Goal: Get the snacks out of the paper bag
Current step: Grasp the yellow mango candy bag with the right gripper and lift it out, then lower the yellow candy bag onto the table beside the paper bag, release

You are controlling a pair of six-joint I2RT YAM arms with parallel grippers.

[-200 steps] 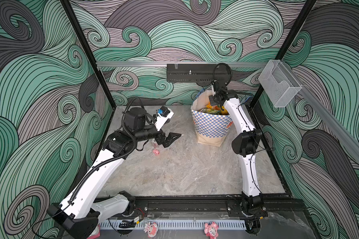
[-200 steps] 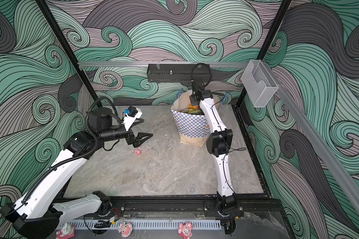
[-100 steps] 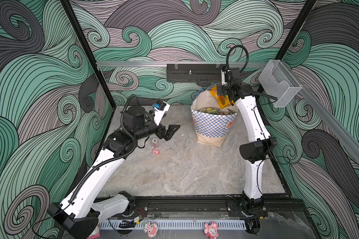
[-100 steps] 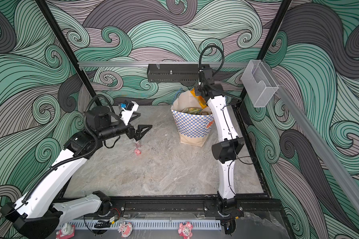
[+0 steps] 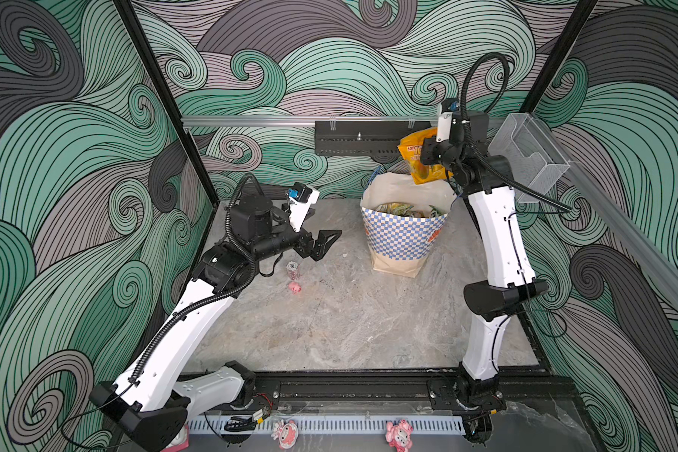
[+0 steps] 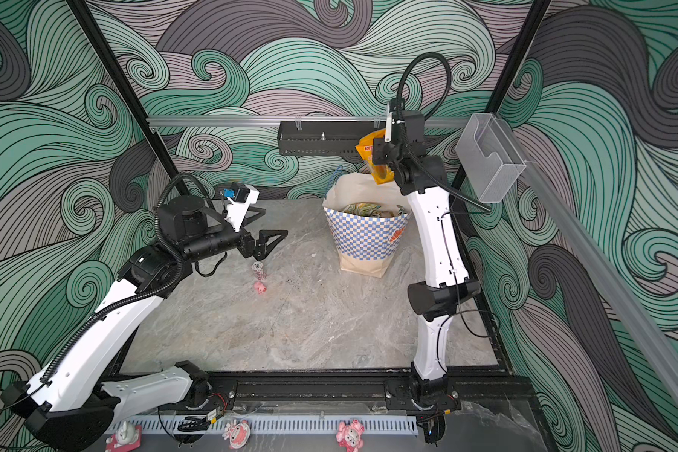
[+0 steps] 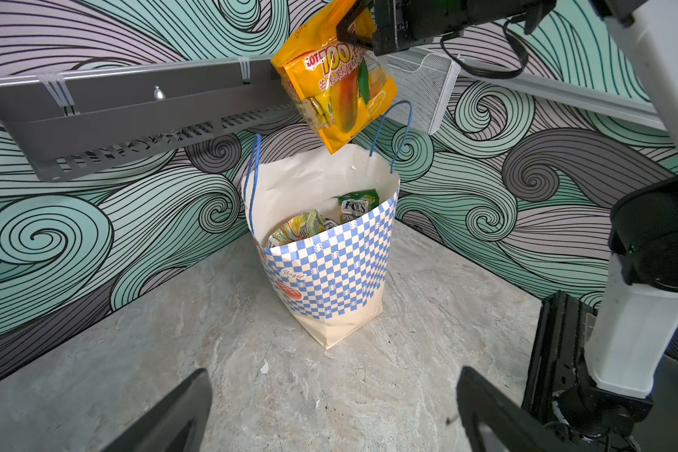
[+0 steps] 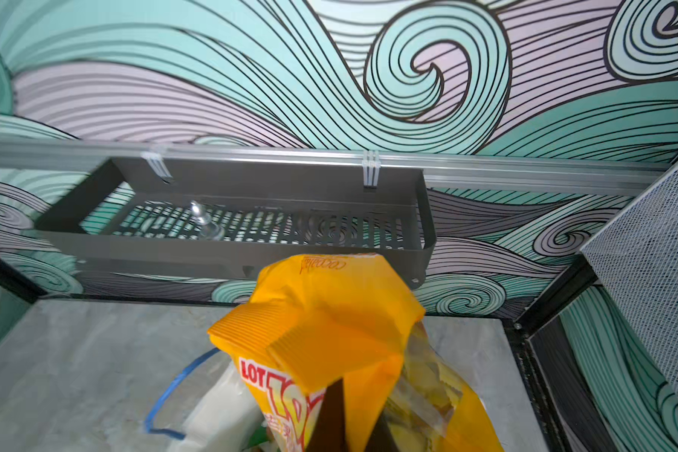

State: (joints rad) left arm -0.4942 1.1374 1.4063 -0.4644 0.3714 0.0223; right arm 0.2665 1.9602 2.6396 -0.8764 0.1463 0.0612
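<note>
Right tool (image 5: pixel 426 153) clenched on a bunched fold in the upper part of the orange-yellow packet (image 7: pixel 337 90). The packet hangs by that fold, tilted, with its lower corner just above the back rim of the paper bag (image 7: pixel 329 281); not touching, as far as the left wrist view shows. A pinch on the bunched film makes sense: it looks like an easy bit to grip, and the body is puffy and slippery. It is held high so the dangling end clears the rim and the blue cord handles (image 7: pixel 402 129). One handle loop stands right beside the packet, a snag risk if it goes sideways low

Bag upright on the worktop (image 5: pixel 349 321) near the back wall, right of centre in both top views, mouth open. Inside: green FOX'S packet (image 7: pixel 357 205) standing against the far wall, crumpled yellow-green packet (image 7: pixel 300 231) beside it, anything below hidden. No snack lies on the worktop, so the task looks early: one in the air, the rest in the bag

Left tool (image 5: pixel 323 243) released, jaws wide, empty, hovering over the worktop well apart from the bag and aimed at it. Probably parked out of the way, or ready to steady the bag, since light paper could tip as packets drag out. Tiny pink pig (image 5: pixel 295 288) on the worktop near the left tool, not a snack, ignore

Next, as a guess: carry the packet over bare worktop, set it down, let go, then go for the FOX'S one
</note>
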